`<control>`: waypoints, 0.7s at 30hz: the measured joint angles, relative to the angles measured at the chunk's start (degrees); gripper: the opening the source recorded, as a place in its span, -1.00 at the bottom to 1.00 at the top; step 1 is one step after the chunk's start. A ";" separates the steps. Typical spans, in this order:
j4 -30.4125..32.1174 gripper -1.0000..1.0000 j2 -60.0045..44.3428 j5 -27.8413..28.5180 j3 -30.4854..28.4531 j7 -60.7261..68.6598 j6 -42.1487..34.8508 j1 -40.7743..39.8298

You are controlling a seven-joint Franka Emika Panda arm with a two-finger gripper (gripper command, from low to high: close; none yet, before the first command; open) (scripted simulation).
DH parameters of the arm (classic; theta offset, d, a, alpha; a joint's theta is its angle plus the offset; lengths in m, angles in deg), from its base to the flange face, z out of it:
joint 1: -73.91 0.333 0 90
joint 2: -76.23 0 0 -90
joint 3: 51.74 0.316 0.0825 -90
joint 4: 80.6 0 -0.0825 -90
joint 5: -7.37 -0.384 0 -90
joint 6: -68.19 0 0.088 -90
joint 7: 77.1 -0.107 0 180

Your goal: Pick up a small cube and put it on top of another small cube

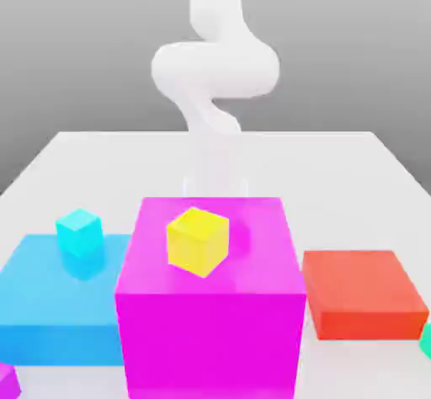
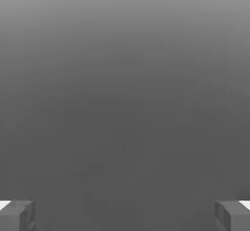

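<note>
The small sea-green cube (image 1: 427, 339) lies on the table at the exterior view's far right edge, cut off by the frame, just beside the red block. The other small cube (image 1: 80, 231), light cyan-blue, rests on a flat blue block (image 1: 46, 309) at the exterior view's left. My white arm (image 1: 215, 69) rises at the back of the table, and its lower end drops behind the big magenta block. In the hand view my gripper (image 2: 125, 215) is open, its grey fingertips (image 2: 17, 215) far apart with nothing between them, facing plain grey background.
A tall magenta block (image 1: 210, 321) stands front and centre with a small yellow cube (image 1: 198, 240) on top. A low red block (image 1: 362, 292) sits to its right. A purple corner (image 1: 5, 380) shows at the lower left edge. The white table (image 1: 337, 178) stretches behind.
</note>
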 joint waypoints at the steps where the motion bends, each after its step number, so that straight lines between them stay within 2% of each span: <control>1: -0.13 0.00 -2.23 0.63 1.37 -1.08 0.49 -0.27; 13: -1.61 0.00 -27.19 10.61 15.27 -15.15 5.76 -0.99; 21: -2.65 0.00 -43.95 18.04 19.58 -25.02 9.07 4.19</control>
